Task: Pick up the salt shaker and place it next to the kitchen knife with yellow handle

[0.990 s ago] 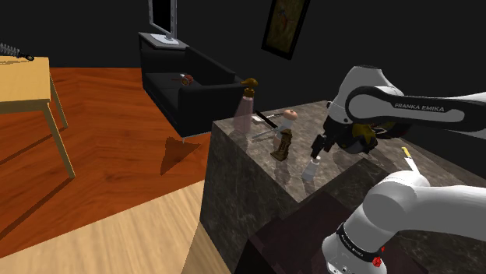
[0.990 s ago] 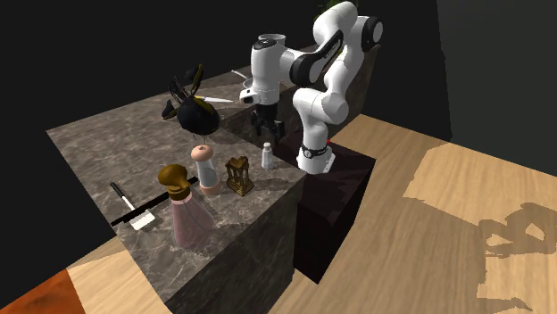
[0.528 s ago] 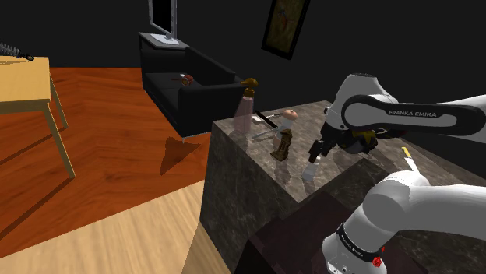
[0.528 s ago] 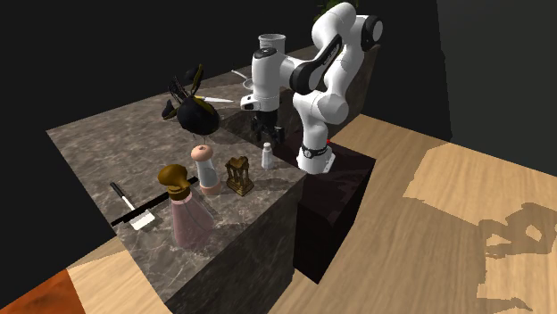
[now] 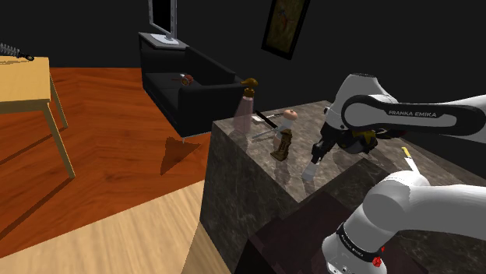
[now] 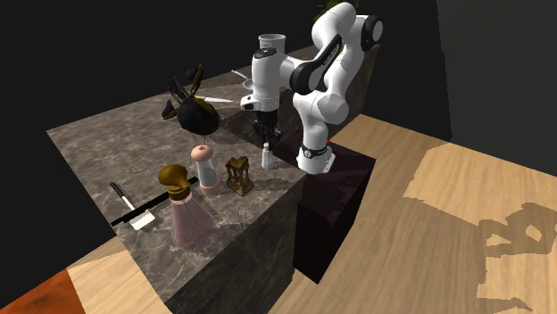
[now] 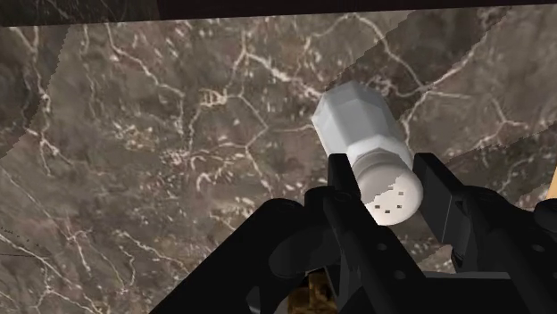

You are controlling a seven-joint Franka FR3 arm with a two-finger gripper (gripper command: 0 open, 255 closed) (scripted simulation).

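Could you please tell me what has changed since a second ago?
The claw moved down over the salt shaker and now straddles its cap; whether it grips yet is unclear. The shaker stays upright on the counter, and everything else is unchanged.

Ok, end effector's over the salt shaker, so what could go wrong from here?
The end effector sits only around the cap of the salt shaker, so it may slip or tip. The shaker stands near the counter edge by the stand; a knock could send it off.
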